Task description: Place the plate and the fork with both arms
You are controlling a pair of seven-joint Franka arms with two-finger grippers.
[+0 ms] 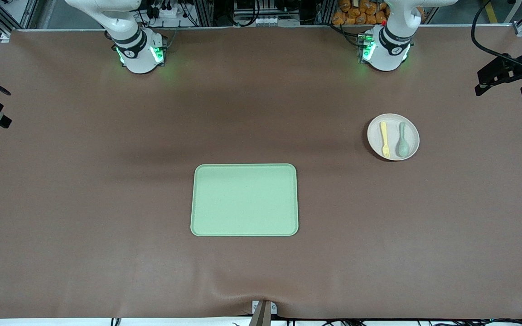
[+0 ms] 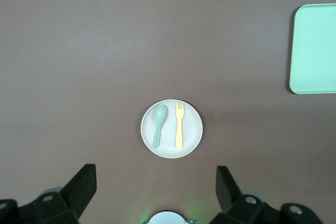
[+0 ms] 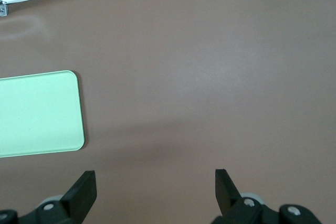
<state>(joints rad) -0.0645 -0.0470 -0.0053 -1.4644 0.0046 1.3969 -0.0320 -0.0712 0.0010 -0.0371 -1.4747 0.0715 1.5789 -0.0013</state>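
While both arms are waiting, the left gripper and right gripper are being held spread; fork and spoon are lying side by side on the plate, toward the left arm's end from the tray.

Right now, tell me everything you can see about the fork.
The fork is small, pale yellow and looks like plastic, with short tines and a flat handle. It lies flat on the round off-white plate, tines toward the front camera, beside a grey-green spoon without touching it. Nothing grips it.
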